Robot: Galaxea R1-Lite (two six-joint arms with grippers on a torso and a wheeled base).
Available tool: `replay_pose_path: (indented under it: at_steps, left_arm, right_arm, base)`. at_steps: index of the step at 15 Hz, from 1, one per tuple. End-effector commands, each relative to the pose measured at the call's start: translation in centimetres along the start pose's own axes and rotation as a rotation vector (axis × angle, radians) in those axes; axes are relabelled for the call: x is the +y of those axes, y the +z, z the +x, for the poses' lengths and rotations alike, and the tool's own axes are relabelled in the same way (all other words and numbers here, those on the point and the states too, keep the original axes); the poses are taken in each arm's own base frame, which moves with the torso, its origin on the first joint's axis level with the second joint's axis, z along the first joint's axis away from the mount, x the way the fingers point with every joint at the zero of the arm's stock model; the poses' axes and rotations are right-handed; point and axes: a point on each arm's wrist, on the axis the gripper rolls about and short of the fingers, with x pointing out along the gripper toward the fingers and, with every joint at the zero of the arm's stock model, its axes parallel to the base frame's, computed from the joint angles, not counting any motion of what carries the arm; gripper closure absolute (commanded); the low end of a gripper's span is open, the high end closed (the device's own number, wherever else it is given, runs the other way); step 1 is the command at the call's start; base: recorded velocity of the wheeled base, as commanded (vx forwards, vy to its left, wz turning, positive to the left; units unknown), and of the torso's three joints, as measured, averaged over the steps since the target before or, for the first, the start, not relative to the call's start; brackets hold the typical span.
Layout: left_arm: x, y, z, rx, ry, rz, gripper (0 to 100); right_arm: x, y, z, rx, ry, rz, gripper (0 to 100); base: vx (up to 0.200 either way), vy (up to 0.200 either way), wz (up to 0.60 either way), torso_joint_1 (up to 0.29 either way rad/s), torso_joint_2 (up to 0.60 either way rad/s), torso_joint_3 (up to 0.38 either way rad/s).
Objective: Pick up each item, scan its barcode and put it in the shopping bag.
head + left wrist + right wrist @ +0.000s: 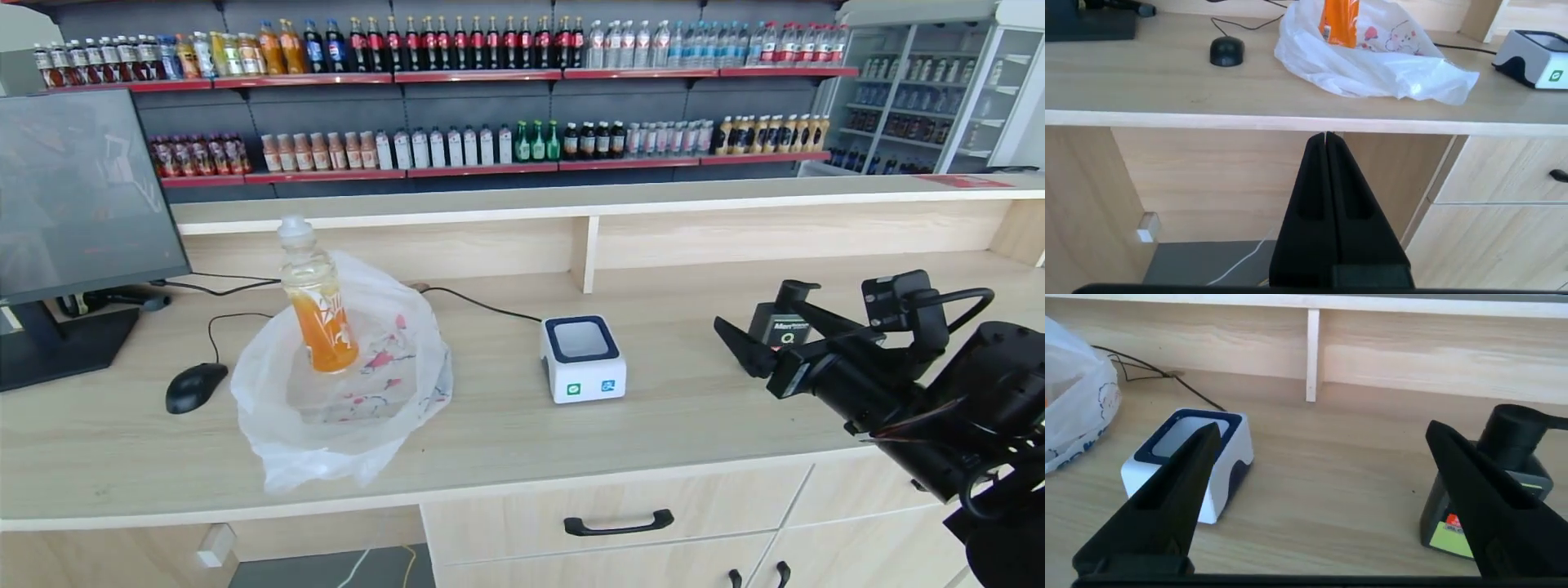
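An orange drink bottle (318, 302) with a white cap stands upright inside the white plastic shopping bag (343, 400) on the counter's left half. The white barcode scanner (582, 358) with a dark window sits mid-counter. A small dark bottle (780, 329) with a black cap and a coloured label stands at the right. My right gripper (765, 321) hovers open just by it, and one finger (1486, 498) partly covers the small dark bottle (1507, 486). My left gripper (1325, 140) is shut and empty, low in front of the counter's edge, below the bag (1372, 49).
A monitor (82, 196) and a black mouse (196, 386) with cables occupy the counter's left end. A raised shelf with a divider (584, 253) runs along the back. Drawers with black handles (618, 523) sit under the counter. Shelves of drinks line the far wall.
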Motion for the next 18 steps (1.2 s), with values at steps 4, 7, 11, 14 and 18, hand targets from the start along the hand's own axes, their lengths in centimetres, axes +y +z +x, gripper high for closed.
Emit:
replay_pose_path:
  at_steps: [4,7,11,14,18]
  left_arm:
    - [0.00,0.00,0.00,0.000,-0.001,-0.001,100]
    - [0.00,0.00,0.00,0.000,-0.001,-0.001,100]
    - [0.00,0.00,0.00,0.000,-0.001,0.001,100]
    - [0.00,0.00,0.00,0.000,-0.001,0.001,100]
    - [0.00,0.01,0.00,-0.002,-0.001,0.001,100]
  right_arm:
    - [0.11,-0.27,-0.16,0.013,0.004,0.001,0]
    - [0.09,-0.39,-0.35,0.021,0.003,0.001,0]
    - [0.08,-0.64,-0.67,0.036,0.001,0.001,0]
    - [0.09,-0.65,-0.74,0.038,0.002,0.001,0]
    - [0.06,-0.46,-0.96,0.033,0.000,0.001,0]
  base:
    - [0.000,-0.200,0.00,0.001,0.00,0.002]
    - [0.000,-0.200,0.00,0.001,0.00,0.004]
    - [0.000,0.000,0.00,0.000,0.00,0.000]
    - [0.000,0.000,0.00,0.000,0.00,0.000]
    - [0.000,0.000,0.15,0.001,0.00,0.001]
